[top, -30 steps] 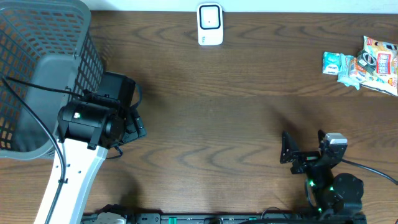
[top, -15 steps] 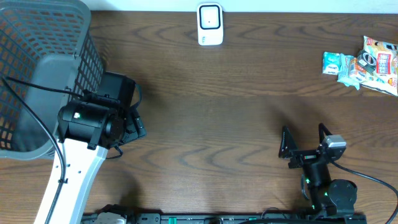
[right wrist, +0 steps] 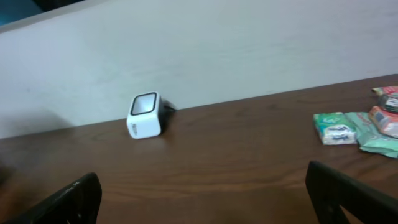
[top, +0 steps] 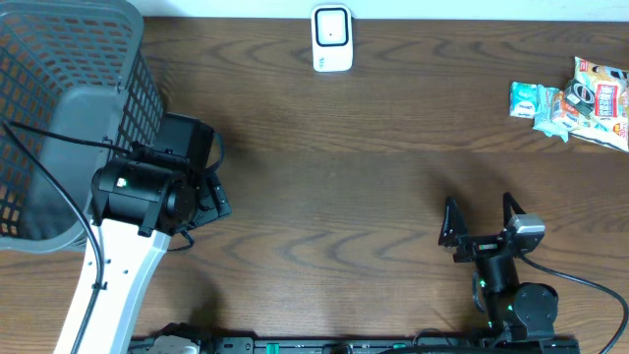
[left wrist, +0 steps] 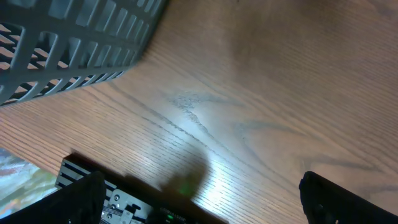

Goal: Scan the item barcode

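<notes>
Right tool [top: 478, 208] shifted slightly, released; left tool [left wrist: 211, 200] released; scanner [right wrist: 144, 115] front seen from right wrist and overhead.

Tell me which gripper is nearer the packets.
Right. The right gripper sits on the robot's side of the packets, slightly to their left; the left gripper is far off beside the basket.

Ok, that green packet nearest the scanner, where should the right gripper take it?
Probably from above with the open right gripper, pinching across the green packet near its free end, the one facing the scanner. It lies flat on the table, and other packets crowd its far end.
</notes>
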